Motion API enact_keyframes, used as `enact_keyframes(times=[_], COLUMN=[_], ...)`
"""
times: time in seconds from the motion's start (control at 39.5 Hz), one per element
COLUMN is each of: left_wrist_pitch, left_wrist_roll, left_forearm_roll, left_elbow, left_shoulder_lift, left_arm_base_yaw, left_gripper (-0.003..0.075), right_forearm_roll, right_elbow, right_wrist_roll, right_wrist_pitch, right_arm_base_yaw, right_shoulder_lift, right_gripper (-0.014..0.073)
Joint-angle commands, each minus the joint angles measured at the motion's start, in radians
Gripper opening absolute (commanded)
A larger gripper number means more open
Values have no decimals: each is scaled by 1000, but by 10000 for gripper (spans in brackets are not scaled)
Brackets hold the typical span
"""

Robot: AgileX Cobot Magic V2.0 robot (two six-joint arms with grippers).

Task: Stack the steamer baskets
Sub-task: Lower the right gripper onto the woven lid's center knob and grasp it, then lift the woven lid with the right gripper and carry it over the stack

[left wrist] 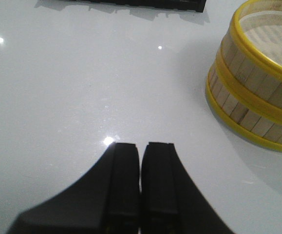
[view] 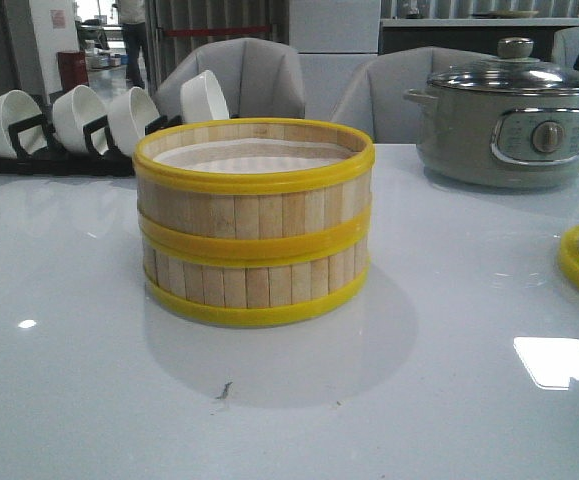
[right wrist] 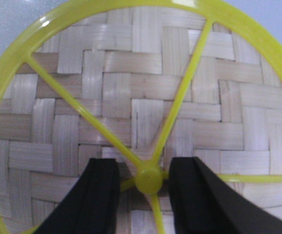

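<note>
Woven bamboo lid (right wrist: pixel 145 112) under the right claw (right wrist: pixel 143 187), spread around its knob; left claw (left wrist: pixel 141 185) together.

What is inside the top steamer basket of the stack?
The top basket sits on the lower basket. Inside, only a pale slatted floor shows; nothing visibly rests on it. The near wall hides part of the floor, and the lower basket's interior is fully covered.

Glossy white table (view: pixel 69 380) across the foreground, bright light patch at lower right. Two grey chairs (view: pixel 254 75) behind, centre. Dark counter (view: pixel 469 35) at upper right. Doorway at upper left, daylit, person (view: pixel 134 35) standing there.
</note>
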Motion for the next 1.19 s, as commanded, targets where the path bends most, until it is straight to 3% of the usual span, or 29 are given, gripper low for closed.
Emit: enact_keyframes(times=[0.0,0.28,0.35,0.58,0.96,1.16], left_wrist_pitch=[-84,-84,-84,-84,-84,-84], left_wrist_roll=[-5,-5,-5,-5,-5,-5], left_forearm_roll=[-8,-8,-8,-8,-8,-8], left_elbow=[-30,-30,-30,-30,-30,-30], left_shoulder_lift=[-3,-3,-3,-3,-3,-3], left_arm_base_yaw=[-1,-1,-1,-1,-1,-1], left_gripper=[86,86,86,86,86,86], right_forearm_roll=[-15,-15,-15,-15,-11,-10], right_elbow=[-29,-29,-29,-29,-38,-146], right_wrist_roll=[-4,-4,-4,-4,-4,-4], right_wrist_pitch=[-43,-44,-43,-34,-21,78], right_arm_base_yaw=[-9,-9,-9,-9,32,111], right_shoulder_lift=[-47,-47,-47,-48,-123,-166], right_gripper=[372,364,310,25,36,36])
